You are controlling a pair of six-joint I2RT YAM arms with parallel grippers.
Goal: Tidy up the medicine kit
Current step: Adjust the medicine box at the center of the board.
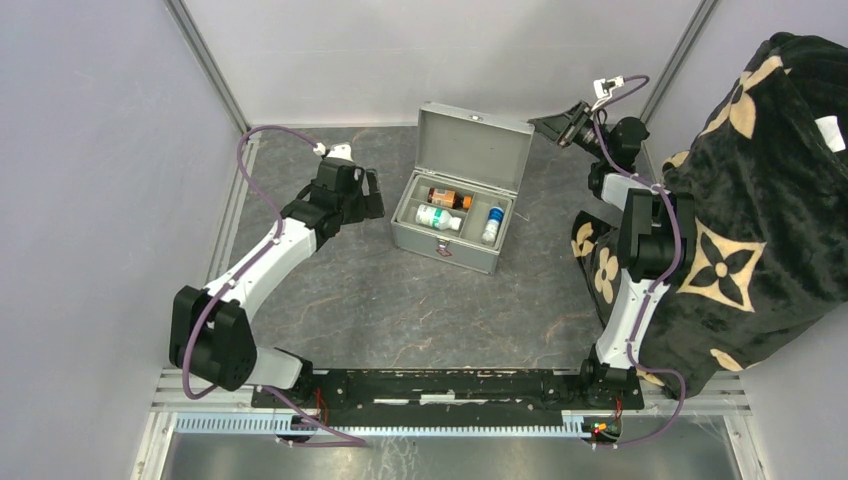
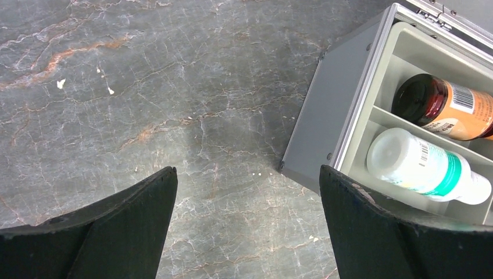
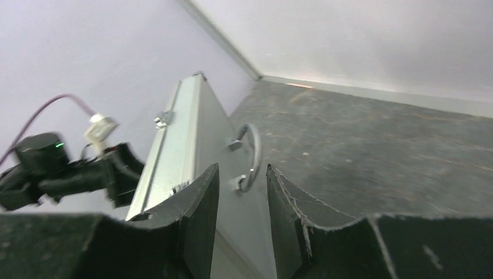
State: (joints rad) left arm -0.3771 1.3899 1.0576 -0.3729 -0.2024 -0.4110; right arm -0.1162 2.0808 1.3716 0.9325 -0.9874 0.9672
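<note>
Top external: silver-grey medicine kit (image 1: 420,240) stands open.

Left gripper (image 2: 247,170) wide apart; right gripper (image 3: 242,168) narrowly apart.

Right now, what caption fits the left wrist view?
Open left pincer over marbled grey tabletop, beside silver metal case holding amber orange-labelled bottle and white bottle.
</note>
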